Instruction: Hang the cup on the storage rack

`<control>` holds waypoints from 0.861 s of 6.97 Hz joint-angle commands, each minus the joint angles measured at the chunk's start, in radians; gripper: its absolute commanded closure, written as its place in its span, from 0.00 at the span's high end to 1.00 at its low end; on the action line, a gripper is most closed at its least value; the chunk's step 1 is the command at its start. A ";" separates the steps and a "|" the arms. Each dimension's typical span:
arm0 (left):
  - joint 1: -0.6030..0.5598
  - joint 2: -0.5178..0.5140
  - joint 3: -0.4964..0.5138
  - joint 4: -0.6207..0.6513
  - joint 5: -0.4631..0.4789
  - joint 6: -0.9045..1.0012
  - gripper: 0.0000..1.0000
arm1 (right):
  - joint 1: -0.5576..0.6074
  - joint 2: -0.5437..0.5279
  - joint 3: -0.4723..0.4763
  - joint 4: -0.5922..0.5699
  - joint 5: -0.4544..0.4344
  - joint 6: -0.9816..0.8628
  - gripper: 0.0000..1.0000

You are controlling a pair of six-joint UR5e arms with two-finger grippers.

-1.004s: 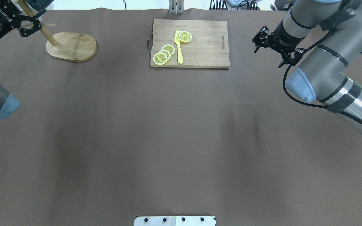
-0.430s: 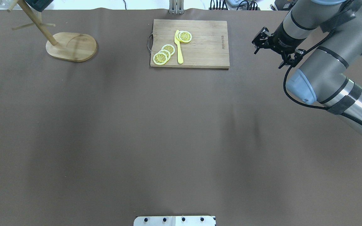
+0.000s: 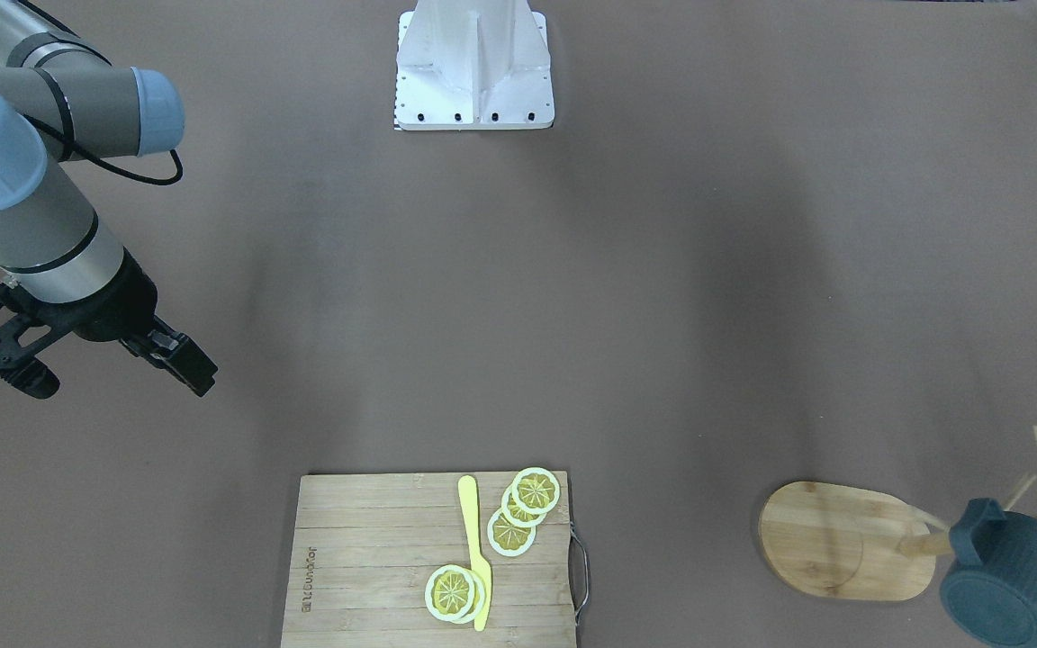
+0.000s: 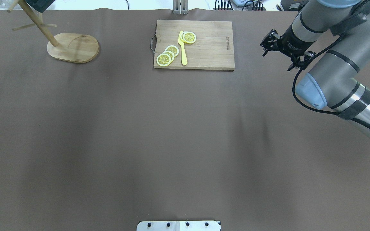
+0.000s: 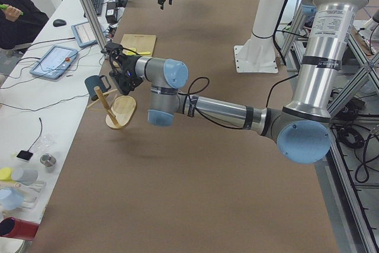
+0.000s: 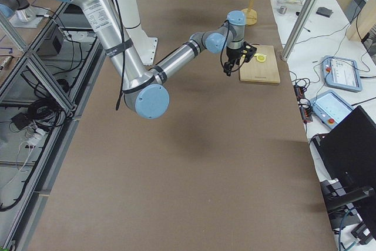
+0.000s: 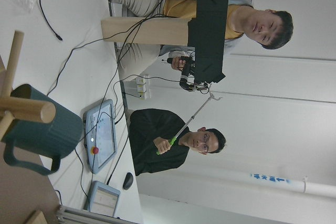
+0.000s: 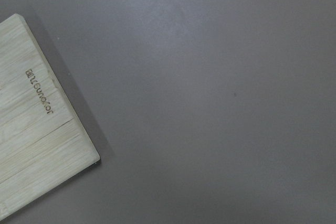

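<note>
Teal-grey cup (image 3: 1009,562) hangs on peg of storage rack (image 3: 843,540), no gripper on it. Left gripper (image 5: 121,66), at rack one second ago, now gone from overhead view; fingers spread. Right gripper (image 3: 113,378): fingers spread, empty. Task looks finished.

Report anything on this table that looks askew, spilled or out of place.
Nothing stands out. The cup hangs on the storage rack, whose base sits flat, and the lemon slices and yellow knife lie tidily on the cutting board.
</note>
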 commanded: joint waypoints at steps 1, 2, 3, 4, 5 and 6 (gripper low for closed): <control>-0.063 0.045 0.006 0.064 0.002 0.284 0.99 | 0.006 -0.015 0.000 0.001 -0.018 -0.011 1.00; -0.121 0.045 0.008 0.077 0.005 0.378 0.99 | 0.013 -0.026 0.000 0.001 -0.024 -0.055 1.00; -0.187 0.056 0.008 0.087 0.005 0.527 0.99 | 0.026 -0.038 -0.002 0.001 -0.024 -0.089 1.00; -0.209 0.086 -0.014 0.141 0.046 0.740 0.99 | 0.038 -0.056 -0.003 0.002 -0.023 -0.139 1.00; -0.203 0.115 -0.041 0.208 0.165 0.965 0.99 | 0.050 -0.060 -0.011 0.001 -0.024 -0.184 1.00; -0.197 0.109 -0.072 0.307 0.222 1.135 0.99 | 0.066 -0.072 -0.023 0.002 -0.024 -0.233 1.00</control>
